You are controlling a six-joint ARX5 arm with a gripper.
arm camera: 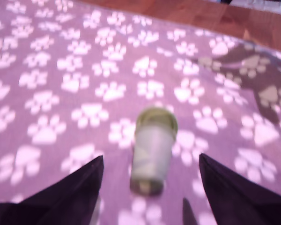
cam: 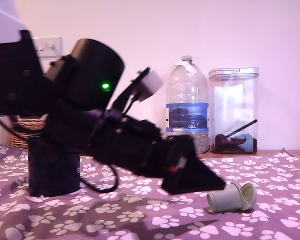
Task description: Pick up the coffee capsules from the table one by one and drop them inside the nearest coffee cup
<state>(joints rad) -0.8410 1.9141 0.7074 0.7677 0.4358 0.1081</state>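
Room: pale wall, with a clear water bottle (cam: 187, 105) and a lidded plastic container (cam: 234, 110) at the back.
Surface (cam: 270, 175): purple paw-print cloth, soft footing.
Coffee cup (cam: 52, 170): black, on the exterior view's left, behind the arm.
Claw (arm camera: 150, 187): fingers spread apart, empty, low over the cloth.
Coffee capsule (arm camera: 152, 147): on its side between the fingers, untouched.
Risk: a round pod could roll from an uneven squeeze; low fingertips could snag cloth.

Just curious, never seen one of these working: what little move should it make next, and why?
Probably ease forward and down, then close. The capsule lies on its side on the table, lined up between the gripper's open jaws but not yet touched; the cup waits behind the arm.
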